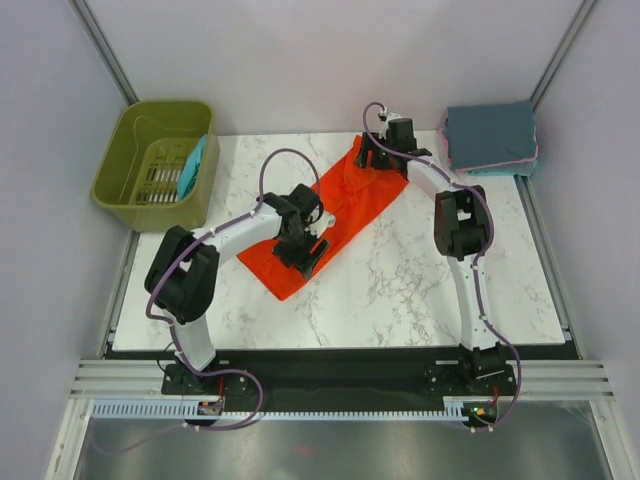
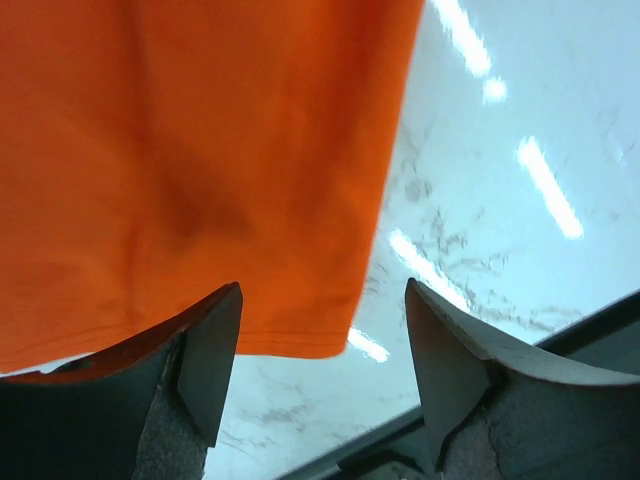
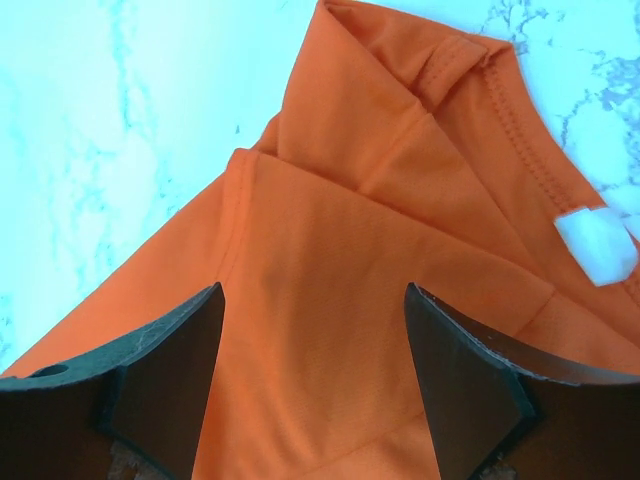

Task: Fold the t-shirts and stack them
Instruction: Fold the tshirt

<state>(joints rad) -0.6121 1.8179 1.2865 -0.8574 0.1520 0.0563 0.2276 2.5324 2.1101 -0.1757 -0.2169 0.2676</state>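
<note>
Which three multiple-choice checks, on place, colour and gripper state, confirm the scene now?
1. Where is the folded stack? A far-right table corner; B table centre; C near-left edge.
2. What colour is the shirt in the basket? A pink; B teal; C orange.
3. How are the left gripper and right gripper? A both open; B both shut; C one hidden.
A: the top view shows it far right. B: teal cloth shows inside the basket. A: both wrist views show jaws apart above the orange-red shirt.

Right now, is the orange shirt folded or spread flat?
Folded lengthwise: the orange shirt is a narrow diagonal strip with overlapping layers.
</note>
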